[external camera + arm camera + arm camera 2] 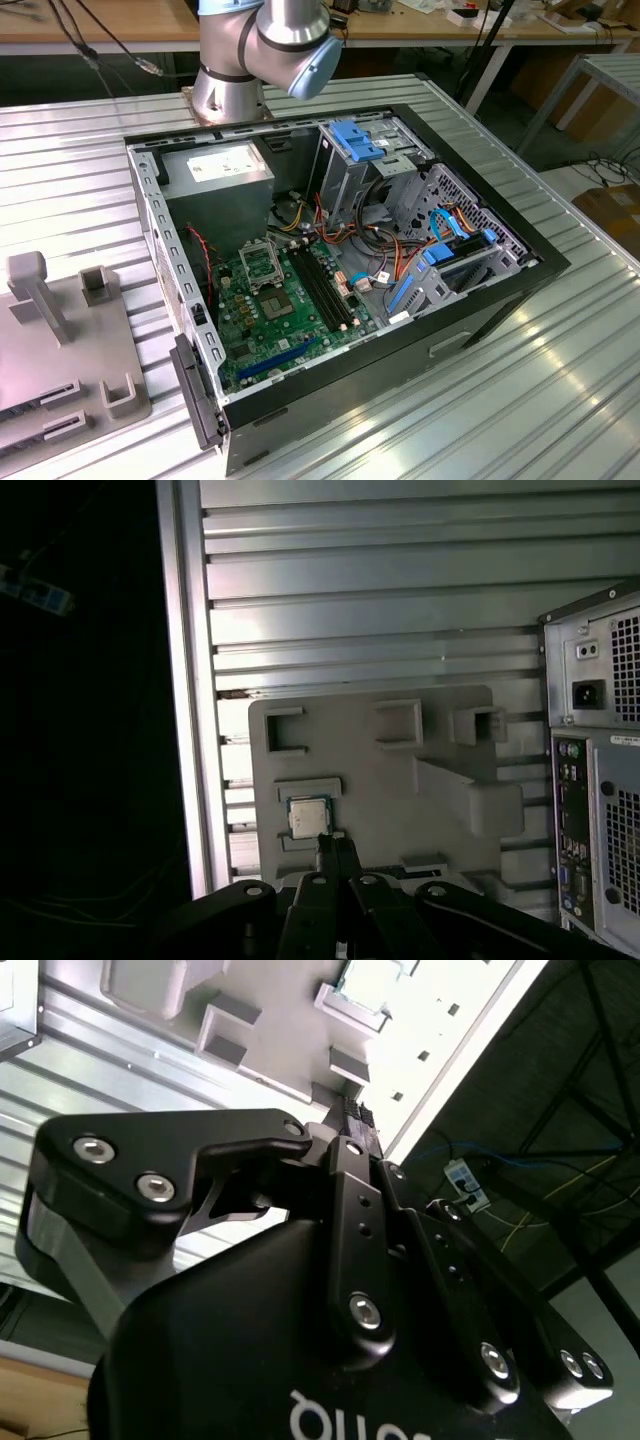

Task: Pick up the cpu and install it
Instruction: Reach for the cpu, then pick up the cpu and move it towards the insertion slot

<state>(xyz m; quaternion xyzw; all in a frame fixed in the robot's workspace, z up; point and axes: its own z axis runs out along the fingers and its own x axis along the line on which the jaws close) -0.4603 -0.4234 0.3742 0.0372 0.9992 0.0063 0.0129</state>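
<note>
Tabletop of ribbed metal bears grey fixture plate holding cpu.

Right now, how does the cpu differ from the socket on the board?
The cpu is a solid silver-grey square; the socket is a frame with a dark hollow middle. The cpu rests on the grey holder outside the case; the socket sits on the green board inside the case. Both are square and lie flat.

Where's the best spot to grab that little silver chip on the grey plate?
Probably take the cpu by its two free opposite edges, straight down from above: it lies flat and thin on the grey holder plate, raised blocks hemming its other sides.
</note>
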